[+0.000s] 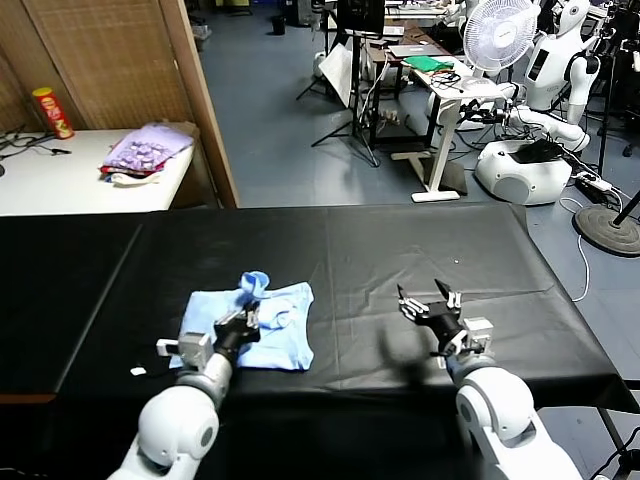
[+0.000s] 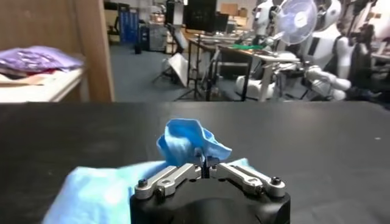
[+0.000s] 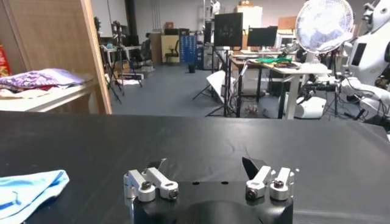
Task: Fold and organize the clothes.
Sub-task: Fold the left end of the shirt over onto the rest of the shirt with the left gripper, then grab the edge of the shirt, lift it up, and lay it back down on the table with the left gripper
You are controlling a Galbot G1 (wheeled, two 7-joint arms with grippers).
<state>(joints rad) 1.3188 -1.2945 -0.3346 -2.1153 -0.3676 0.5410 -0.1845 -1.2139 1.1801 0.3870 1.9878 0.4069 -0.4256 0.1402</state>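
Note:
The pale light-blue T-shirt (image 1: 262, 332) lies partly folded on the black table (image 1: 350, 250), left of centre, with a bunched part raised at its far edge. My left gripper (image 1: 248, 322) sits over the shirt and is shut on a fold of its fabric; in the left wrist view the gripper (image 2: 205, 169) pinches the lifted blue cloth (image 2: 186, 141). My right gripper (image 1: 428, 301) is open and empty above the bare table, well to the right of the shirt. In the right wrist view the right gripper (image 3: 207, 165) has its jaws wide apart, and a corner of the shirt (image 3: 27, 190) shows at the side.
A white side table (image 1: 80, 170) at the far left holds a purple heap of clothes (image 1: 148, 148) and a red-and-yellow can (image 1: 52, 112). A wooden panel (image 1: 205, 100) stands by it. A fan (image 1: 500, 32), desks and white robots stand beyond the table.

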